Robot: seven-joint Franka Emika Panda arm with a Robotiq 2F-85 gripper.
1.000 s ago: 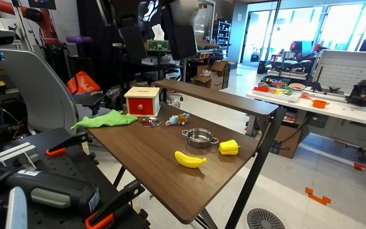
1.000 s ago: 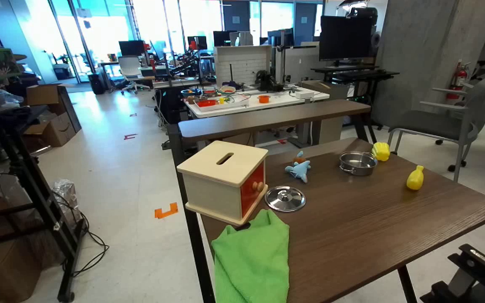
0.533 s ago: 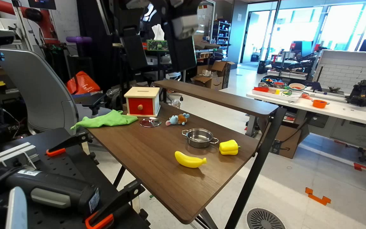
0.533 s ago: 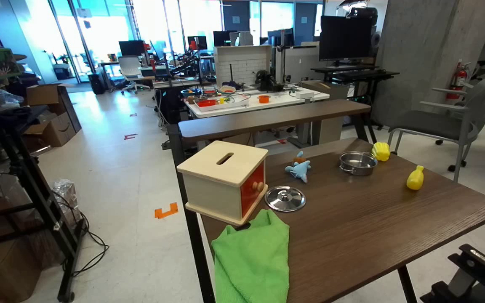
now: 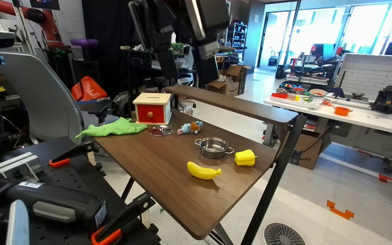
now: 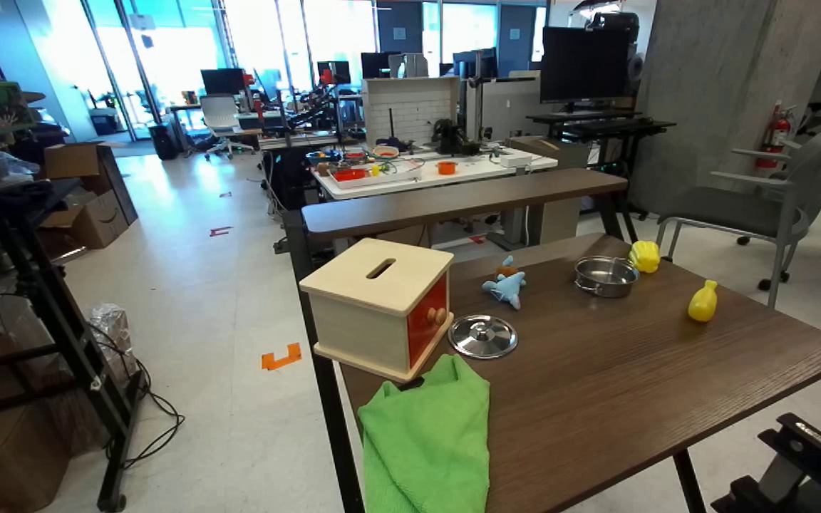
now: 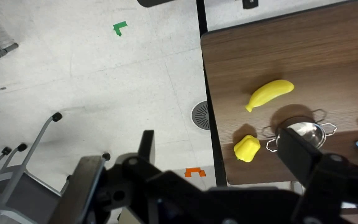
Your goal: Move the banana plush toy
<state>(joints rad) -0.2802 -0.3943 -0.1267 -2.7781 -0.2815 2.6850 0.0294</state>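
The banana plush toy [image 5: 202, 171] is a curved yellow thing lying on the brown table near its front end. It also shows in an exterior view [image 6: 703, 302], where it is seen end-on, and in the wrist view [image 7: 269, 94]. My gripper [image 5: 192, 79] is open and empty, high above the table in an exterior view. In the wrist view the gripper [image 7: 218, 133] has its fingers wide apart, with the banana ahead of them and not between them. The gripper is out of view in an exterior view that shows the banana end-on.
A yellow pepper [image 5: 245, 158] and a metal pot [image 5: 213, 147] stand beside the banana. A plush toy [image 5: 190, 127], a metal lid [image 5: 161, 130], a wooden box [image 5: 152, 109] and a green cloth [image 5: 116, 127] lie farther off. A raised shelf [image 5: 231, 104] runs along one table side.
My gripper has moved down and to the right in an exterior view, staying open. The banana and the other table objects have not moved.
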